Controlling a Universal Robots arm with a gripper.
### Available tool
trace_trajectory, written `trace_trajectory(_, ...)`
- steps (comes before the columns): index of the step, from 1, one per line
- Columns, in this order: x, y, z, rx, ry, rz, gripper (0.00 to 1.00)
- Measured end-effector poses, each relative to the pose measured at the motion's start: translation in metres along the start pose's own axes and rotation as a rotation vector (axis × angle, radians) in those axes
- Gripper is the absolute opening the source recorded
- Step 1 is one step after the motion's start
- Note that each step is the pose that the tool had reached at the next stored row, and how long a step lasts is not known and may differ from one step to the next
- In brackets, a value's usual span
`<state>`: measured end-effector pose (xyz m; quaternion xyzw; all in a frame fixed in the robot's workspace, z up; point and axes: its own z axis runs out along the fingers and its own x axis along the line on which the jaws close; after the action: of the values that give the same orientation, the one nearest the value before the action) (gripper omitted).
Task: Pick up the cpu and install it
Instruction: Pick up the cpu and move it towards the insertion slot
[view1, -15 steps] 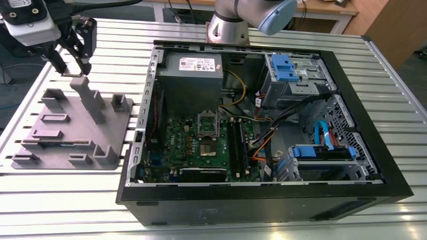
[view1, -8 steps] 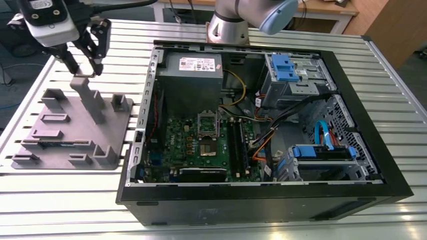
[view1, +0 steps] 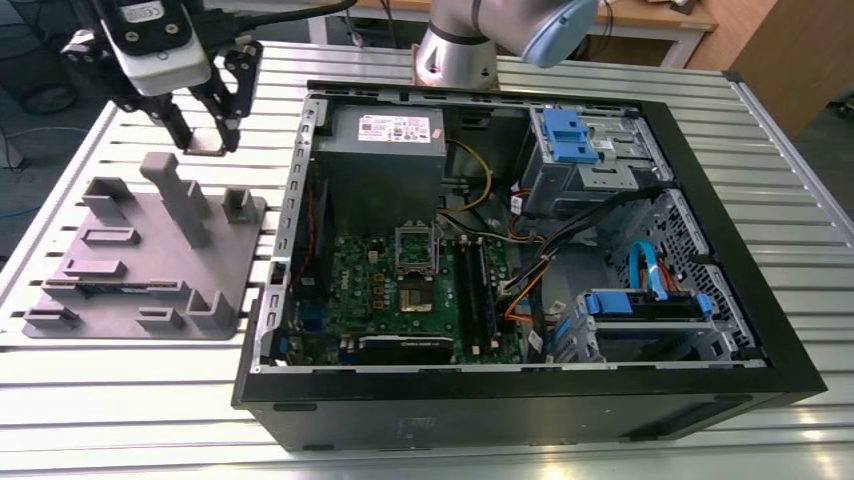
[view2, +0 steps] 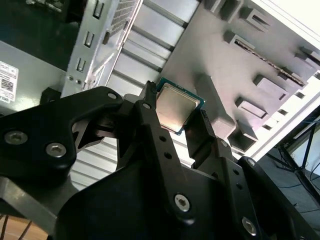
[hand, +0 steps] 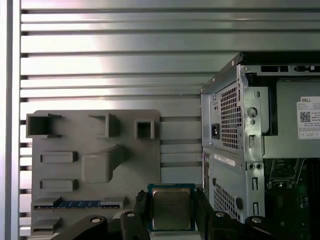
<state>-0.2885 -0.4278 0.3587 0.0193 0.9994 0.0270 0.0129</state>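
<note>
- Gray fixture tray (view1: 147, 260) lies on the slatted table (view1: 134, 400), to the exterior view's left of the computer case (view1: 534, 410). A long green memory stick (hand: 77, 204) sits in one of its slots.
- Gripper (view1: 203, 140) hangs off the tray's far end, just outside the case corner nearest the power supply (view1: 387, 135).
- In both wrist views its two dark fingers (view2: 152, 120) are closed to chip width and pinch the cpu (view2: 175, 109) by opposite edges.
- Cpu is a small flat square with a silvery-beige metal lid and a thin green board rim showing around the lid. It is held clear of the table, outside the case.
- Inside the case, the green motherboard (view1: 387, 290) carries the dark socket frame (view1: 415, 248).
</note>
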Motion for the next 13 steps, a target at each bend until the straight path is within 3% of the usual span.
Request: trace_trajectory(13,-0.0500,0.0019,0.0014,0.0000,0.0000,0.000,0.47)
